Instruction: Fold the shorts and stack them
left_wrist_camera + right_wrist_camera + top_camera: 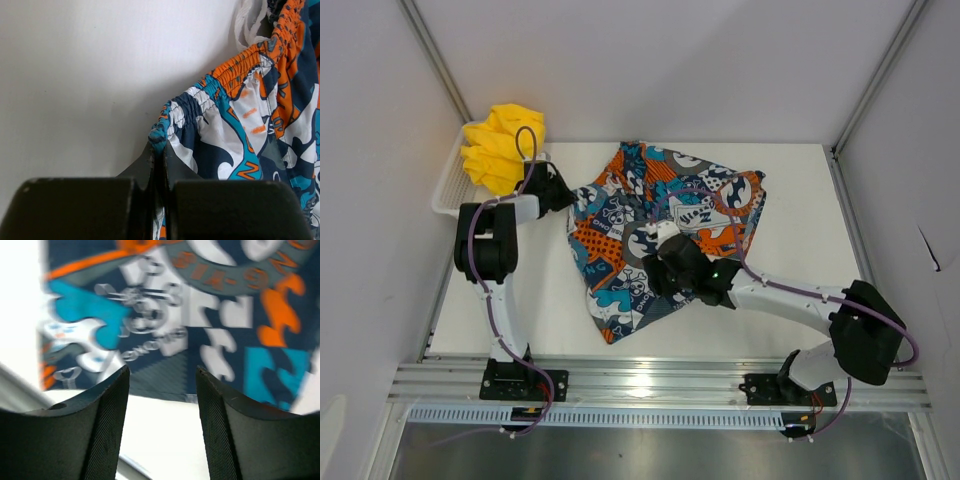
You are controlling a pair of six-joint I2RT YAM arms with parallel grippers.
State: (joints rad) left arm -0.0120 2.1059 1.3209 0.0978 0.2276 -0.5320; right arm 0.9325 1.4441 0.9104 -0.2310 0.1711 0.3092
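The white table (800, 300) stands inside white walls (650, 60) with metal corner posts; the printed shorts (650, 180) lie spread at its centre, and the yellow shorts (500, 140) sit bunched in the white basket (445, 195) at the far left corner. Only the left wrist view shows the left tool (158, 150) clenched on the waistband edge of the printed shorts. Only the right wrist view shows the right tool (162, 377) released, fingers apart above the print with nothing between them.

Left pincer (159, 156) pinched tight on the printed shorts' (260, 125) elastic waistband corner, above white table (90, 75).
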